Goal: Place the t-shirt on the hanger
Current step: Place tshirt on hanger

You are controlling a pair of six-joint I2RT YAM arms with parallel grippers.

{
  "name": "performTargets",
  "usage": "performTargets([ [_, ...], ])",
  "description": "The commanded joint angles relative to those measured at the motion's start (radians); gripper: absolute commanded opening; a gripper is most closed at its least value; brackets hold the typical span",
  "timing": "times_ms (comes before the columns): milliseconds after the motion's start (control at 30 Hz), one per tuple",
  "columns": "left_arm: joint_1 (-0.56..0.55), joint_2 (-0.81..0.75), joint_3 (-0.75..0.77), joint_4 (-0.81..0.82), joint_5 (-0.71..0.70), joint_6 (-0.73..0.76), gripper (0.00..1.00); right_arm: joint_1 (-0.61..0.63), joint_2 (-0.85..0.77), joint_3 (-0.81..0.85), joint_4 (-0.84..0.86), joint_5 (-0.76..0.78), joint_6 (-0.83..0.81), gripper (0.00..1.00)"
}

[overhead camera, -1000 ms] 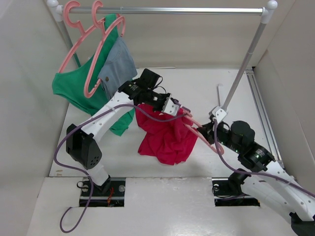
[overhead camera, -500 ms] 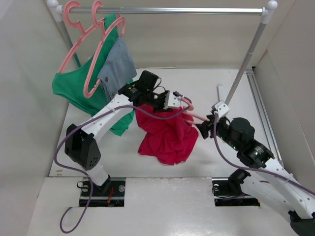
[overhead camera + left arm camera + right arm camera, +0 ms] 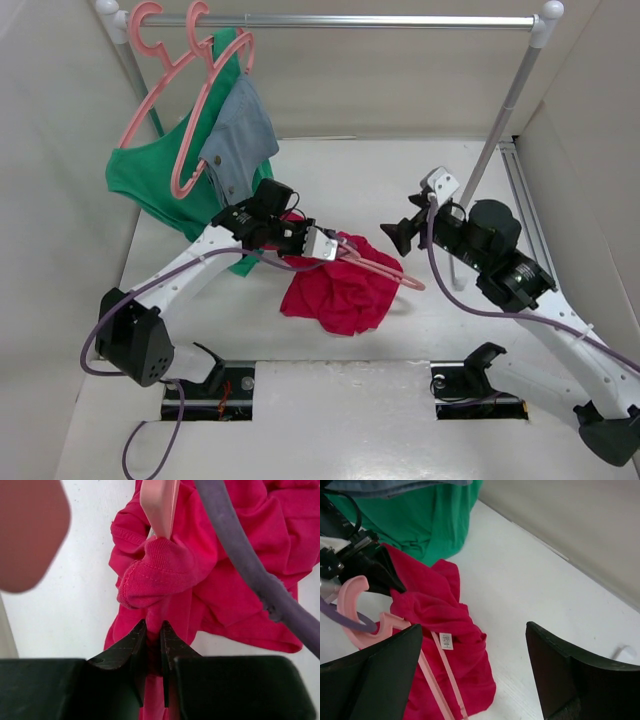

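The left gripper [image 3: 154,645] is clenched on a fold of the t-shirt [image 3: 340,295] just beside the hanger [image 3: 159,505], which lies atop the bunched cloth. With the right gripper [image 3: 398,236] released and apart from the hanger, a pull could drag it along unsteadied.

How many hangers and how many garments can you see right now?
Hangers: 3 (rail hanger, second rail hanger, hanger on the t-shirt)
Garments: 3 (green garment, denim piece, t-shirt)
Total: 6
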Motion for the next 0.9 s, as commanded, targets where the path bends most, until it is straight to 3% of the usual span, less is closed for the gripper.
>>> performTargets([
  [0,0.019,-0.052,0.010,-0.043,0.030,0.124,0.00,-0.036,0.054,0.052,0.040,-0.104,0.001,0.88],
  [67,0.029,-0.076,0.010,-0.054,0.056,0.164,0.00,-0.107,0.155,0.032,0.026,-0.167,0.047,0.84],
  [100,0.029,-0.087,-0.001,-0.054,0.070,0.179,0.00,-0.134,0.198,0.032,0.006,-0.248,0.064,0.72],
  [200,0.029,-0.109,-0.015,-0.088,0.079,0.222,0.00,-0.179,0.348,0.023,0.006,-0.330,0.115,0.50],
  [300,0.029,-0.109,-0.024,-0.115,0.079,0.222,0.00,-0.179,0.453,0.012,0.027,-0.304,0.142,0.50],
  [367,0.029,-0.118,-0.024,-0.115,0.079,0.222,0.00,-0.179,0.511,0.030,0.038,-0.295,0.151,0.62],
  [433,0.029,-0.118,-0.034,-0.102,0.089,0.222,0.00,-0.179,0.603,0.075,0.038,-0.295,0.152,0.66],
  [867,0.029,-0.147,-0.054,-0.065,0.090,0.156,0.00,-0.179,0.925,0.156,0.066,-0.379,0.150,0.64],
])
